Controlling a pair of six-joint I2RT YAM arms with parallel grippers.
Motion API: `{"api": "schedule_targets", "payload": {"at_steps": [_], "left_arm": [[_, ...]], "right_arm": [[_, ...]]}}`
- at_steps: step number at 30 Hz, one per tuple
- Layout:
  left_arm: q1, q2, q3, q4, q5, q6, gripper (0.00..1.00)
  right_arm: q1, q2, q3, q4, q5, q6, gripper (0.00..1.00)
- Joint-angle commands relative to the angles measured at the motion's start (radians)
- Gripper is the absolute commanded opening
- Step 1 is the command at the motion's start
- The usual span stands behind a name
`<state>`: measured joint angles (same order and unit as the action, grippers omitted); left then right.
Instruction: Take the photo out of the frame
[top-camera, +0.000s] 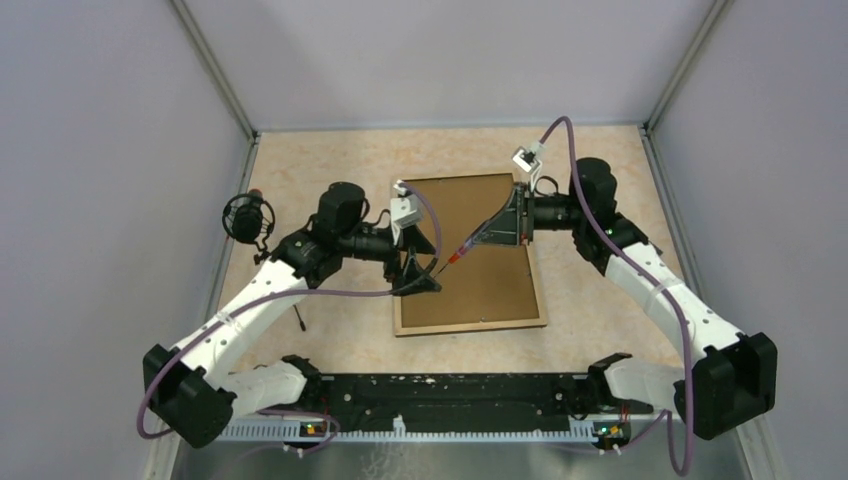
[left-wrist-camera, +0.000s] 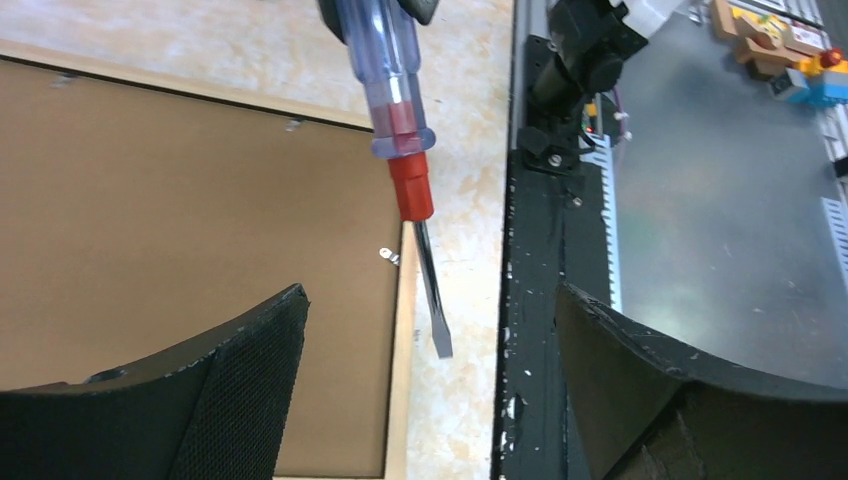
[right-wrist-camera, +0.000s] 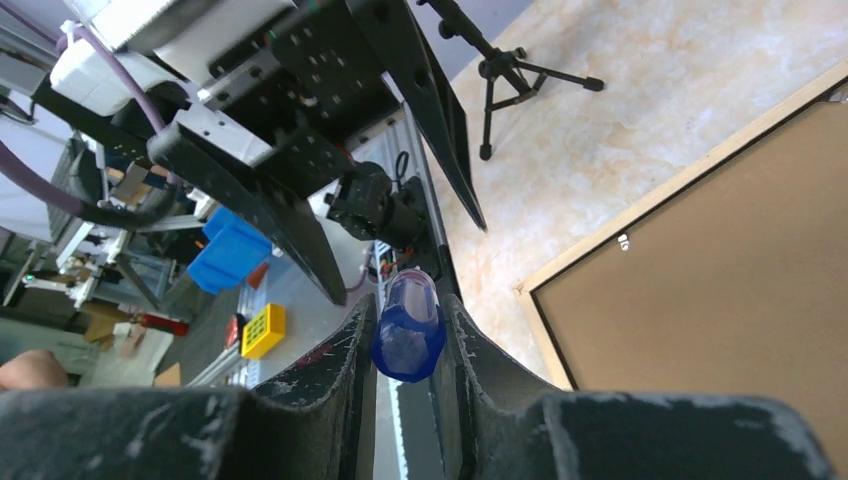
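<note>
The frame (top-camera: 480, 290) lay flat in the centre of the top view on the beige, marble-patterned table (top-camera: 330, 170), back upward: a matte brown board rectangle inside a thin pale rim. The right gripper (top-camera: 476, 243), reaching in from the upper right, was clamped on a screwdriver (top-camera: 460, 252) whose tip pointed down-left over the board. The left gripper (top-camera: 420, 278) hovered over the board near the frame's left edge, jaws spread wide and holding nothing

The left wrist view gave what the top view could not: the screwdriver's clear blue-tinted plastic handle, red collar and flat dark blade. The blade ran just right of the pale rim near a small shiny metal tab (left-wrist-camera: 390, 256), above the mesh-textured black pads (left-wrist-camera: 245, 400). The right wrist view alone showed the handle's rounded butt pinched between that gripper's scuffed black fingers (right-wrist-camera: 340, 370)
</note>
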<state>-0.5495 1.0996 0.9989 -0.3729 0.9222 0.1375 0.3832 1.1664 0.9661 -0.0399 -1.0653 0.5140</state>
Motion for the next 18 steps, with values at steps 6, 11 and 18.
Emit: {"api": "schedule_targets", "payload": {"at_steps": [6,11,18], "left_arm": [[-0.06,0.125,0.054,0.162,0.077,-0.133,0.78],[-0.067,0.162,0.046,0.223,0.163,-0.18,0.43],[-0.066,0.168,0.05,0.159,0.172,-0.065,0.0]], "right_arm": [[0.0,-0.012,-0.029,0.172,-0.067,0.096,0.0],[0.006,-0.014,-0.047,0.182,-0.086,0.091,0.0],[0.008,0.035,0.108,-0.323,-0.032,-0.273,0.54]]}}
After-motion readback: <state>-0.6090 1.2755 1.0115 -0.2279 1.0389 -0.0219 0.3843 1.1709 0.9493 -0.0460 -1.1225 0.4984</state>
